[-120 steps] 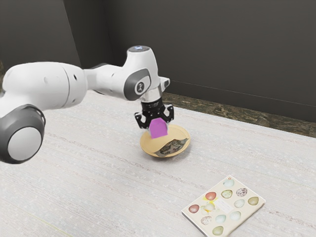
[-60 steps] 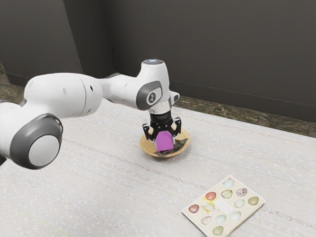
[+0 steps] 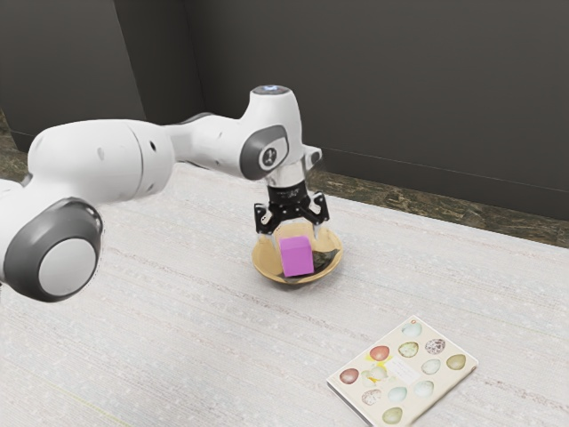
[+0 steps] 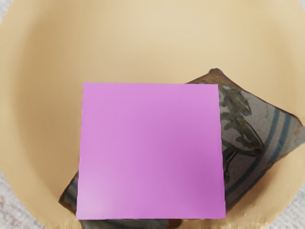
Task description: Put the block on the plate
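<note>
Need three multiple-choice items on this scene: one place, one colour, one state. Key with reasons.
1. Where is the block?
a) On the egg-print booklet
b) Within the plate
c) On the bare table

2. What colour is the block?
a) Pink-purple
b) Green
c) White

3. What state is the end effector in?
a) Shut on the block
b) Shut on the plate's rim
c) Open above the block

Key:
1: b, both views show it inside the plate's rim.
2: a, its faces are pink-purple in both views.
3: c, the exterior view shows the fingers spread apart, with the block below the hand.
</note>
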### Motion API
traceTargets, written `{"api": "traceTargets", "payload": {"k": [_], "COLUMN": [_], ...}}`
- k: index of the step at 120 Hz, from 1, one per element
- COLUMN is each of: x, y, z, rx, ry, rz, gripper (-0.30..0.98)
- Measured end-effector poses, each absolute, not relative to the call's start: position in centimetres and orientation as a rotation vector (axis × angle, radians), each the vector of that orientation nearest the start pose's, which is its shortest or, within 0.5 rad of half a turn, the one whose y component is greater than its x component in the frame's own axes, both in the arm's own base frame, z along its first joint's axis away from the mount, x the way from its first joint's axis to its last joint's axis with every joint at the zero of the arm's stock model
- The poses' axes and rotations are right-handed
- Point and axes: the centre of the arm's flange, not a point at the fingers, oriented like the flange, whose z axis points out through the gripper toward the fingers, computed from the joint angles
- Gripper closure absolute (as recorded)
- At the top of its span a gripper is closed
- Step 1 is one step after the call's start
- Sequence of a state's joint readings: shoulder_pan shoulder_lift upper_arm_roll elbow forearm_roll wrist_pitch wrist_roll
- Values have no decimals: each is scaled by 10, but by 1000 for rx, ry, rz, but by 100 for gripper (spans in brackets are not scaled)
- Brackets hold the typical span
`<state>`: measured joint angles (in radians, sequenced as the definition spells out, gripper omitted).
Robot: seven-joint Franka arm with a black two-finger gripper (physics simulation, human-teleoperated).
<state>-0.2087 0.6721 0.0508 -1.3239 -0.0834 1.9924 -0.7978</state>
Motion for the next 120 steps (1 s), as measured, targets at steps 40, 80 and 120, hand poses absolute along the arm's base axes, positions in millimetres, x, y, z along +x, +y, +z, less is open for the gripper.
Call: {"api": "traceTargets", "payload": {"k": [40,80,120], "x": [662,560,538], "y": [-98,-51,0], "z": [528,592,604], "rx": [-3031,-3068,-3066], "ry": [-931,-681,-521], "rz": [-69,130,176], "gripper": [1,0,0]}}
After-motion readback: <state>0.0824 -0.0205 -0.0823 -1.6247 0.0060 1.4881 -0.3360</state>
